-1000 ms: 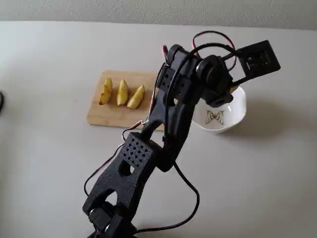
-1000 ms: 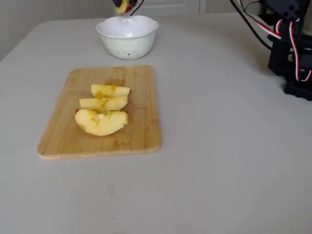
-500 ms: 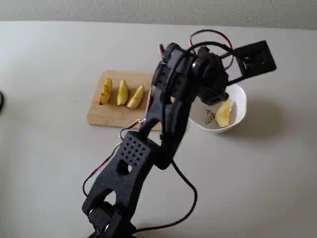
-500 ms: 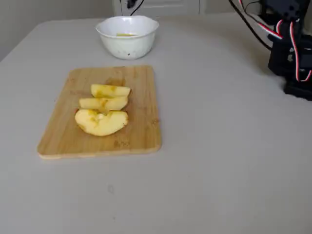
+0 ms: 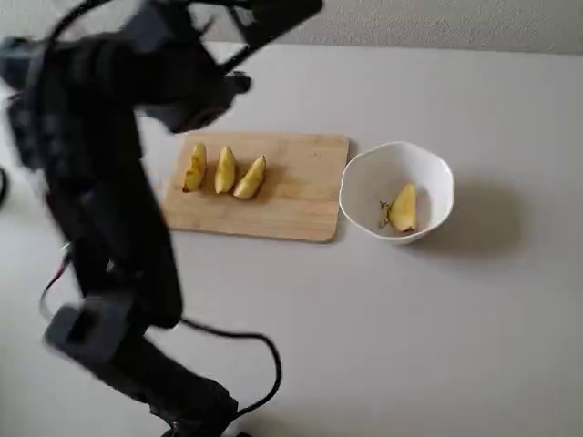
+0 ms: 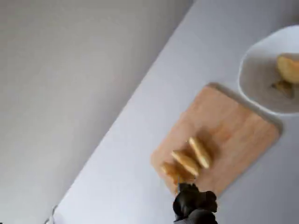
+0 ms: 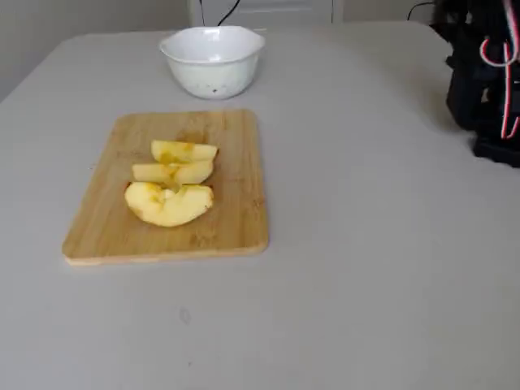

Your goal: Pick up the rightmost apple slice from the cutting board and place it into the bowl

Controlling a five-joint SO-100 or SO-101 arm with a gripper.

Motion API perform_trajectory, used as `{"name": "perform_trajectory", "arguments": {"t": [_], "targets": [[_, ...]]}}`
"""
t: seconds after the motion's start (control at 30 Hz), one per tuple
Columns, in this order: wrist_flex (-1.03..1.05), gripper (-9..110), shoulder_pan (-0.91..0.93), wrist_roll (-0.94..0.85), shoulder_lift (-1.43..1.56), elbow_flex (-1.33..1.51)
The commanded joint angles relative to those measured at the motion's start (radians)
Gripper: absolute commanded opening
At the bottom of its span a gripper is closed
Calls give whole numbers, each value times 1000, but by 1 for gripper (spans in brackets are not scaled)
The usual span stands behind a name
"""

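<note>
The plump apple slice [image 5: 404, 208] lies inside the white bowl [image 5: 364, 173], beside the small dark motif; the wrist view shows it too [image 6: 288, 69], in the bowl [image 6: 252, 74]. In a fixed view the bowl [image 7: 213, 61] hides it. The cutting board [image 5: 301, 191] [image 6: 233, 126] [image 7: 236, 179] sits beside the bowl. My gripper [image 5: 291, 14] is raised high above the board's far left corner, blurred and away from the bowl. Only a dark tip [image 6: 194, 207] shows in the wrist view, and nothing shows in the gripper.
Three slimmer yellow wedges [image 5: 224, 170] [image 6: 189, 158] [image 7: 171, 183] lie side by side on the board. My black arm [image 5: 100, 209] and its cable [image 5: 264, 355] fill the left of a fixed view. The arm's base [image 7: 483, 73] stands at the table's far right corner.
</note>
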Motion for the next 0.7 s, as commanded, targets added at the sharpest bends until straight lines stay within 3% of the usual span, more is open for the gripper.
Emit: {"name": "perform_trajectory", "arguments": {"t": [0.0, 0.07, 0.13, 0.27, 0.43, 0.53, 0.67], "targets": [[-81, 23, -69, 38, 601, 580], [-218, 8, -44, 54, 819, 913], [-316, 0, -5, 100, 983, 1198], [-561, 0, 84, 241, 1247, 1723], [-790, 0, 103, 351, 1371, 2171], [-796, 0, 109, 400, 1509, 2367], [-755, 0, 127, 514, 1511, 2418]]}}
